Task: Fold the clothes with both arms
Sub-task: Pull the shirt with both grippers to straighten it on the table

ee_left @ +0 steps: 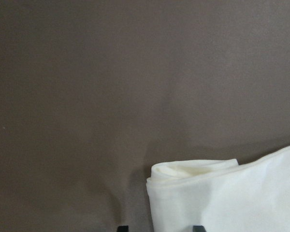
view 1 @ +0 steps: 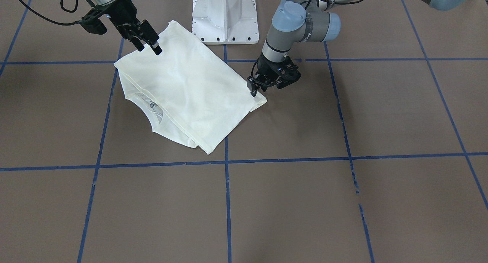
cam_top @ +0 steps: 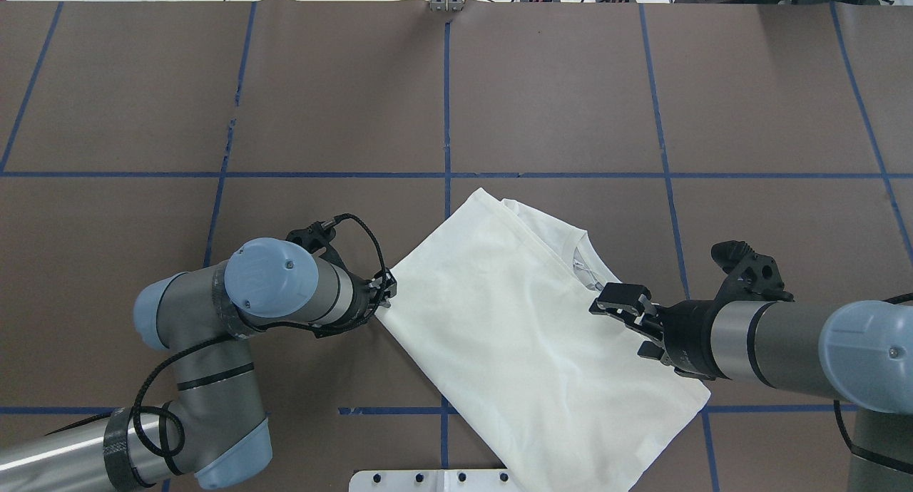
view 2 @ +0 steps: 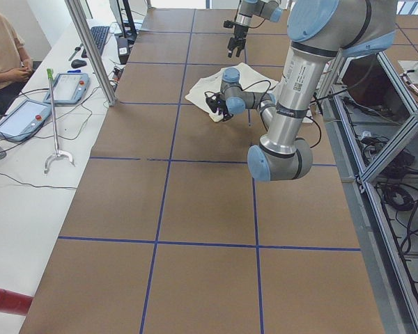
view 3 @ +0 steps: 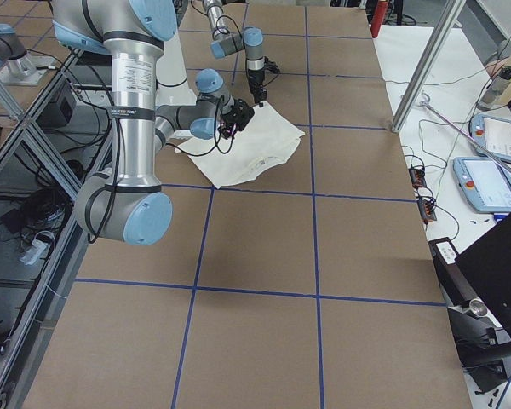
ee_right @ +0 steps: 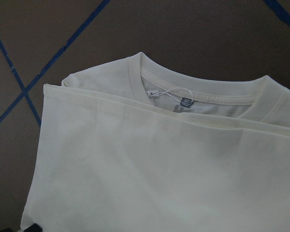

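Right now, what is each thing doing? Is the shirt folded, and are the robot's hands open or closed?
T-shirt: folded, lying flat on the table, collar showing.
Left gripper: open, down low at a corner of the shirt, holding nothing.
Right gripper: open, above the shirt, holding nothing.

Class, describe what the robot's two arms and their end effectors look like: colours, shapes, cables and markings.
Both the left arm and the right arm are round silver and grey tubes with light blue joint caps. Black cables loop along them; dark lettering runs down the silver sections. The left end effector and right end effector are black and angular, with two slim fingers.
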